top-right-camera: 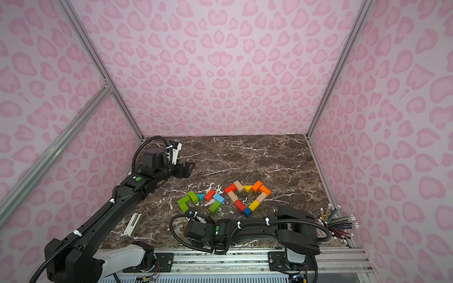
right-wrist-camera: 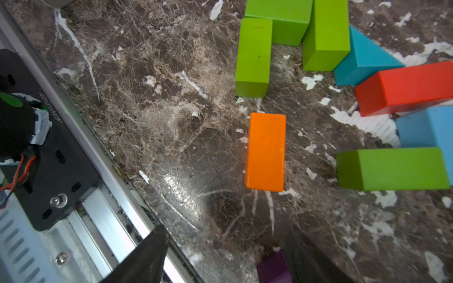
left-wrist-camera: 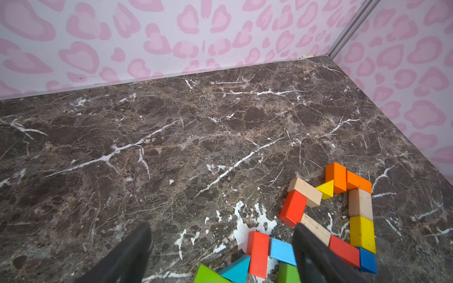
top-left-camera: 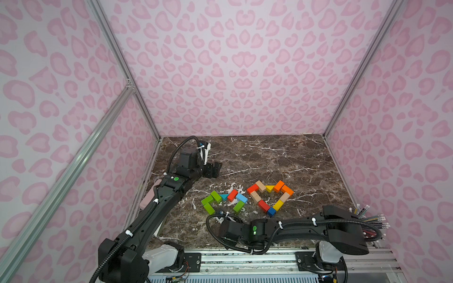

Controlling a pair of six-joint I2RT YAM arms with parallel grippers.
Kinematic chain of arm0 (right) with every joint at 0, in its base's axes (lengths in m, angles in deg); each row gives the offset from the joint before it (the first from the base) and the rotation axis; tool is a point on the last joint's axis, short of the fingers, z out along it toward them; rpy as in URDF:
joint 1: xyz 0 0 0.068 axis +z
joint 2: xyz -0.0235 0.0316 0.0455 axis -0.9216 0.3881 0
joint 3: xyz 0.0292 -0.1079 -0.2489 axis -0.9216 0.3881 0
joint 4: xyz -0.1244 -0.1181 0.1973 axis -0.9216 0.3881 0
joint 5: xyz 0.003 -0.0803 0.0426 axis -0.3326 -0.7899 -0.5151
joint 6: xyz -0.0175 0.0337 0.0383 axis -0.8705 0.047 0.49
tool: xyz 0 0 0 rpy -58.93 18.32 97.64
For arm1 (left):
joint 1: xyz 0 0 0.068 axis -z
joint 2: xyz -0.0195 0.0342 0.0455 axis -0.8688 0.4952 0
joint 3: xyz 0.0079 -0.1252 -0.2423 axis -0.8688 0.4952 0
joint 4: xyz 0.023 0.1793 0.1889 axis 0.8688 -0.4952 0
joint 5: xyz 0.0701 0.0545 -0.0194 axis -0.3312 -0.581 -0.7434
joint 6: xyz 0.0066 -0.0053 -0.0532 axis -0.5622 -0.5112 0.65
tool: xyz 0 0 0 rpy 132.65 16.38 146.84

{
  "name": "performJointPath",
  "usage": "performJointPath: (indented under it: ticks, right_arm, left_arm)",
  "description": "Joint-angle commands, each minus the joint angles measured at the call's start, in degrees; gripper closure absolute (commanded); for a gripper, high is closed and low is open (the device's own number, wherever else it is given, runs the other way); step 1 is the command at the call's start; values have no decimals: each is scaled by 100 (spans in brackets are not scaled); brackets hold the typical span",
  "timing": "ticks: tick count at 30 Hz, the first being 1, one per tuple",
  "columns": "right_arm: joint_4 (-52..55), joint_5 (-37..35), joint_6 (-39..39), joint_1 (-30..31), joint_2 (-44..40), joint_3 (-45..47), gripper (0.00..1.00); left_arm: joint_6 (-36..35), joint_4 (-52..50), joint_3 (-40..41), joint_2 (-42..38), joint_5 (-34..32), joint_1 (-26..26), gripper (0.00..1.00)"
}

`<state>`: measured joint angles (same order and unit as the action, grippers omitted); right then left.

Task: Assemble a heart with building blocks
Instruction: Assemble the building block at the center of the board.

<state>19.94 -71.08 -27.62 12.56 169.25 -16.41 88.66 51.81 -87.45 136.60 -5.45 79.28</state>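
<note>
In both top views a closed heart outline (top-left-camera: 269, 197) (top-right-camera: 247, 196) of red, tan, yellow, orange and blue building blocks lies on the marble. Left of it sits a partial outline (top-left-camera: 224, 201) of green bricks, a teal prism, a red and a light-blue brick. The right wrist view shows an orange brick (right-wrist-camera: 266, 152) lying alone between the green bricks (right-wrist-camera: 255, 56). My right gripper (right-wrist-camera: 225, 229) is open just above the marble, with a purple block (right-wrist-camera: 274, 269) against one finger. My left gripper (top-left-camera: 215, 170) (left-wrist-camera: 220, 226) hangs open and empty behind the partial outline.
A bundle of coloured pencils (top-left-camera: 370, 220) sticks out at the right front corner. A white object (top-right-camera: 133, 224) lies on the marble at the front left. The aluminium rail (top-left-camera: 245, 257) runs along the front edge. Pink patterned walls enclose the table.
</note>
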Motion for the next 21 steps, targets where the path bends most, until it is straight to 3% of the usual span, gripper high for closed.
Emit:
performJointPath:
  ticks: [1, 21]
  right_arm:
    - [-36, 109, -11, -133, 87, -93, 24]
    - [-245, 601, -594, -644, 512, -234, 45]
  left_arm:
    - [-64, 339, 18, -6, 124, -14, 8]
    - [-111, 369, 31, 16, 119, -68, 7]
